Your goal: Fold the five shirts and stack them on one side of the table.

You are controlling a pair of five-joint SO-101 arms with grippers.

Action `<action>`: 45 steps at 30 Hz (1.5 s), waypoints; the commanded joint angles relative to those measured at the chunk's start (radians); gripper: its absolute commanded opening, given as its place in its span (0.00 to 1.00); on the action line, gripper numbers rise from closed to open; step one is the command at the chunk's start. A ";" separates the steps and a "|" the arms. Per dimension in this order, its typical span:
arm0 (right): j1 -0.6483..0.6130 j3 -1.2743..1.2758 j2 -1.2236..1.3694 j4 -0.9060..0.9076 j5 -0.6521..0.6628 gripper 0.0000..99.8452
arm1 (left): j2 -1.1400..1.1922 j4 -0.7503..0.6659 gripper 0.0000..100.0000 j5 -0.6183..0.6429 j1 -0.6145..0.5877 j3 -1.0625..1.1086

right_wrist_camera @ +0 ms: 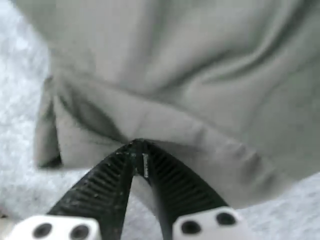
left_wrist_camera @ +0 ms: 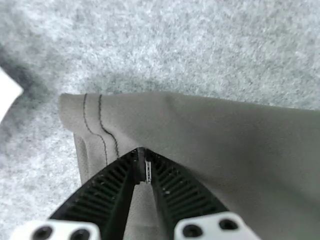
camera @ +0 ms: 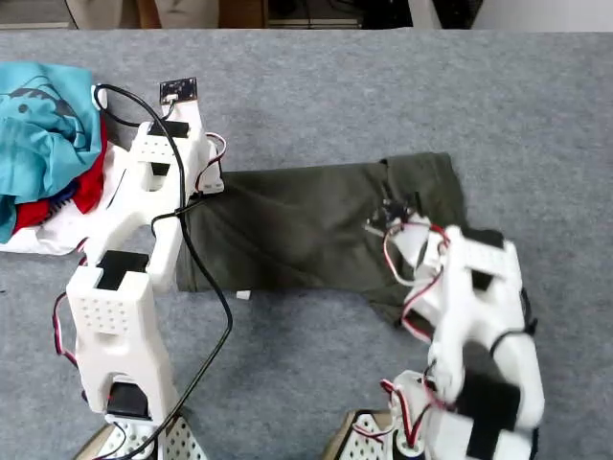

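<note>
Olive-green shirt (camera: 306, 225) of plain cloth lies flat across the middle of the high view as a broad, creased band on the grey felt table (camera: 383, 86). Its left end is at centre left of the frame and its right end is right of centre. A small white tab (camera: 243, 295) shows at its lower edge.

At the shirt's left end the left claw (left_wrist_camera: 141, 161) is pinched together on the cloth, its ribbed black fingers (left_wrist_camera: 107, 192) meeting at the tips with the fabric nipped between them. The left wrist view shows the grip close to a corner of the garment, beside a hem with a double row of dark stitching (left_wrist_camera: 100, 131).

The right claw (right_wrist_camera: 140, 152) is closed in the same way on a bunched fold of the same shirt near its right end. Its fingertips are together and the cloth rises in soft ridges around them. In the high view this claw (camera: 388, 218) sits under the white arm that comes up from the lower right of the frame.

In the upper left of the high view lies a loose heap of other garments: a teal shirt (camera: 43, 120) on top, a red shirt (camera: 88, 187) under it and a white shirt (camera: 43, 235) at the bottom. The left arm stands between that heap and the olive shirt. A black cable (camera: 206, 278) loops down along this arm.
</note>
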 commanded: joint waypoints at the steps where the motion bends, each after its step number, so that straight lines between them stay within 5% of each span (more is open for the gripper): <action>1: 0.048 0.090 -0.163 0.014 0.055 0.00 | -0.008 0.003 0.02 -0.003 0.003 -0.038; 11: 0.028 -0.183 -0.352 0.120 -0.005 0.01 | -0.019 0.008 0.02 -0.003 0.002 -0.048; 16: -0.021 -0.526 -0.048 0.126 -0.101 0.01 | -0.030 0.026 0.02 -0.035 0.002 -0.060; 23: -0.033 -1.101 0.506 0.238 -0.210 0.14 | -0.042 0.180 0.02 -0.061 -0.026 -0.196; 35: -0.067 -1.833 1.181 0.379 -0.279 0.14 | 0.038 0.089 0.02 -0.054 -0.066 -0.155; 41: -0.081 -2.163 1.359 0.480 -0.325 0.00 | 0.133 0.037 0.02 -0.052 -0.074 -0.160; 45: -0.077 -2.348 1.452 0.534 -0.328 0.01 | 0.153 0.029 0.02 -0.051 -0.074 -0.178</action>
